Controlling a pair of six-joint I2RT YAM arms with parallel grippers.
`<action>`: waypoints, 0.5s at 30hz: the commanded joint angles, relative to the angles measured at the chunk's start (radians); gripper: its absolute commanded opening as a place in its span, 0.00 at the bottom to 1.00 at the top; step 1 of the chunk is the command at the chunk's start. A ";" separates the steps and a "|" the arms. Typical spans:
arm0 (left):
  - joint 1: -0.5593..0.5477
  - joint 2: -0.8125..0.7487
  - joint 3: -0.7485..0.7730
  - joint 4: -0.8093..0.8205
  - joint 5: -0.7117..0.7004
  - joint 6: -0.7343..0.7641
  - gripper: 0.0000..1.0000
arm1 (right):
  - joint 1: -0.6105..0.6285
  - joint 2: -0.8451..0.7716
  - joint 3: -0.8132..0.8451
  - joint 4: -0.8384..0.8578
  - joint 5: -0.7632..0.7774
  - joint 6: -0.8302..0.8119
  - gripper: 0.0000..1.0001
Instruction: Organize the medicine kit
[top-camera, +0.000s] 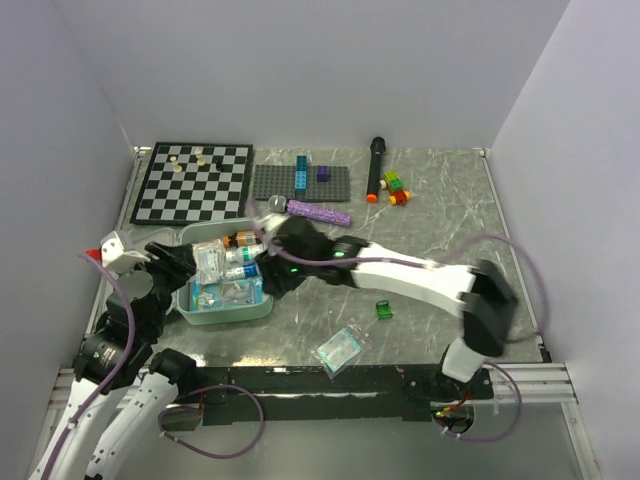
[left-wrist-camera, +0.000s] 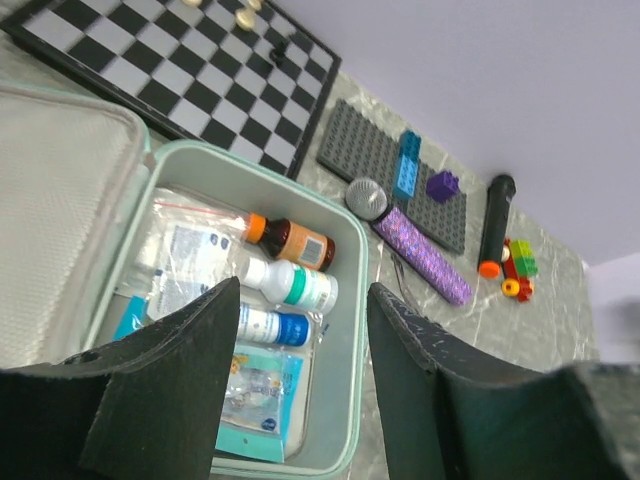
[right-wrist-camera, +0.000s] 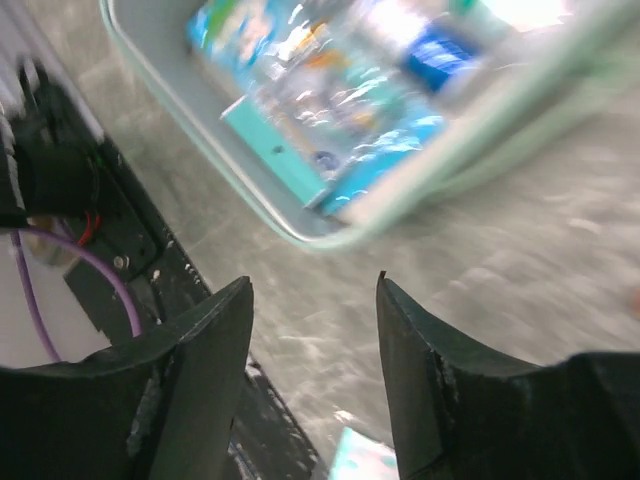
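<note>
Above the left part of the table (top-camera: 440, 220), the left gripper (left-wrist-camera: 302, 295) hangs with its jaws part open and nothing between them, looking down into the open medicine kit (left-wrist-camera: 342, 350). Its black fingers (left-wrist-camera: 170, 390) frame the tray half, and the grey-lined lid (left-wrist-camera: 60, 210) opens to the left. Inside lie an amber bottle (left-wrist-camera: 297, 241) with an orange cap, a white bottle (left-wrist-camera: 292, 283) with a green band just beside it, a third bottle (left-wrist-camera: 268, 326) with a blue end, a clear zip bag (left-wrist-camera: 190, 250) and a teal packet (left-wrist-camera: 255, 405). The right gripper (right-wrist-camera: 312, 285) reaches in from the right, jaws also parted and empty; its blurred wrist view shows it over bare table just beside a rounded corner of the kit. The kit sits at the front left of the table, just in front of the chessboard (top-camera: 195, 182). Right of the board lies the grey building plate (top-camera: 285, 188) carrying a blue brick (top-camera: 301, 168) and a purple brick (top-camera: 322, 173), with a purple-handled microphone (top-camera: 318, 212) between plate and kit. A black stick (top-camera: 375, 168) with an orange tip and a few coloured bricks (top-camera: 395, 188) lie farther right; a small green block (top-camera: 383, 310) and a clear packet (top-camera: 340, 348) lie nearer the front edge, apart from the kit.
</note>
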 joint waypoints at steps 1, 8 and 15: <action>-0.003 0.048 -0.051 0.110 0.144 0.014 0.58 | -0.052 -0.265 -0.186 0.103 0.213 0.030 0.61; -0.003 0.315 -0.109 0.260 0.425 0.011 0.58 | -0.118 -0.486 -0.482 0.091 0.382 0.099 0.67; -0.023 0.522 -0.142 0.456 0.466 0.030 0.66 | -0.144 -0.525 -0.559 0.031 0.444 0.147 0.71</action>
